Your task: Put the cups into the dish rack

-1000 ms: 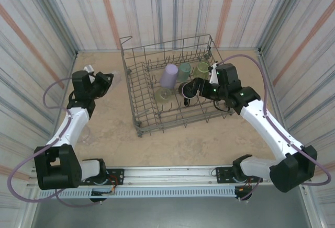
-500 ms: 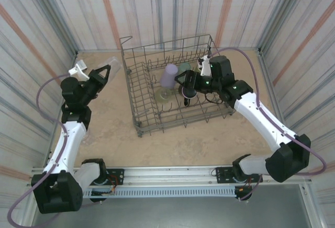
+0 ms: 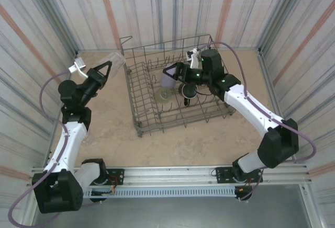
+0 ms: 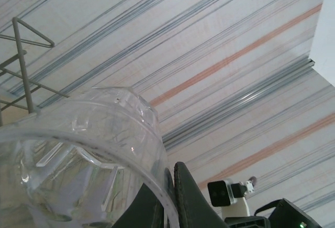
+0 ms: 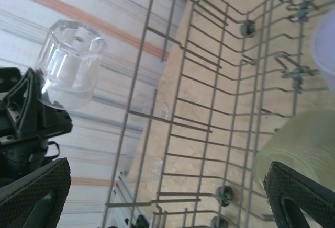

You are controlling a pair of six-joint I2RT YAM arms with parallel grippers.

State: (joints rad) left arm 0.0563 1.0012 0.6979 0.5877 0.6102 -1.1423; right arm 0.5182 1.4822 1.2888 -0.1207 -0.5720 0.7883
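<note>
- At the upper left of the top view, we see the left claw (image 3: 108, 67) clamped on a clear cup (image 3: 114, 60), just left of the rack (image 3: 137, 114).
- In the left wrist view, that cup sits at lower left, with a finger (image 4: 184, 196) against its wall.
- We see the right claw (image 3: 174, 75) over the rack's middle, its fingers wide apart with nothing between them, beside the lavender cup (image 3: 167, 83).
- Inside the rack we also spot a yellow-green cup (image 3: 162, 96) and a dark cup (image 3: 188, 90).
- The right wrist view puts the clear cup at upper left, outside the rack wires.
</note>
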